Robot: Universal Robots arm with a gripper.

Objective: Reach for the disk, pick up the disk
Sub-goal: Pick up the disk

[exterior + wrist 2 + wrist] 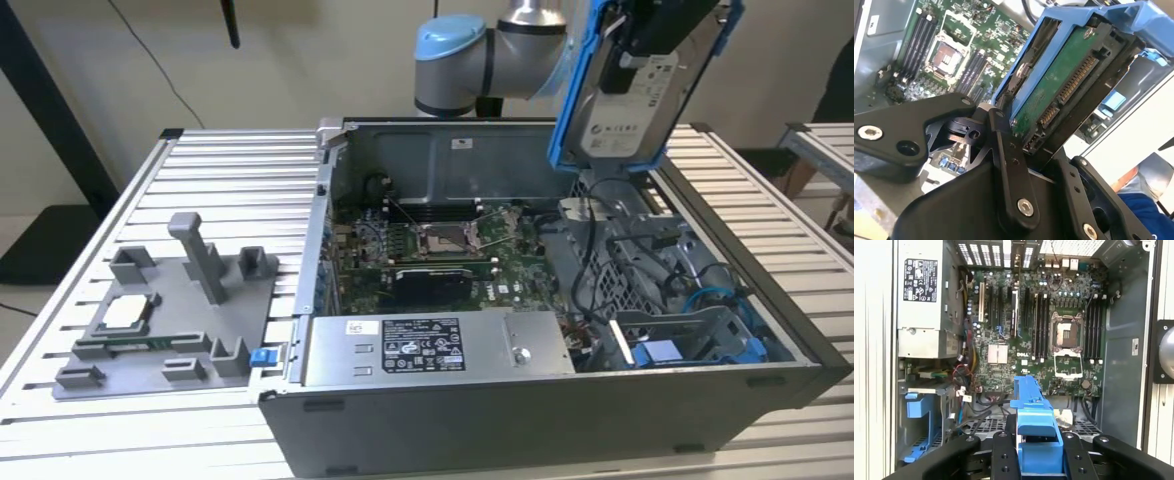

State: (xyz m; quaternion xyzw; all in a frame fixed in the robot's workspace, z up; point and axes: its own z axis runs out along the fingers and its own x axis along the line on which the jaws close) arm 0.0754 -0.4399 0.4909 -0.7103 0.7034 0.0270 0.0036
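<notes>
The disk [627, 110] hangs upright in the air above the back right corner of the open computer case [534, 420], white label facing the exterior view, blue bracket around it. My gripper [651, 35] is shut on its upper end. In the second wrist view the disk [1064, 85] shows its green circuit-board side and connector, clamped between the black fingers [1006, 165] of the gripper [1036, 145]. In the first wrist view the disk's blue bracket [1035, 432] sits edge-on between the fingers [1003, 455], with the gripper [1037, 452] high over the motherboard.
Below lie the motherboard [441, 250], the power supply [427, 345] along the case's front, and a blue drive cage [694, 345] with cables at the exterior view's right. A grey fixture [160, 310] holding a small square chip stands on the slatted table [200, 160] at the left.
</notes>
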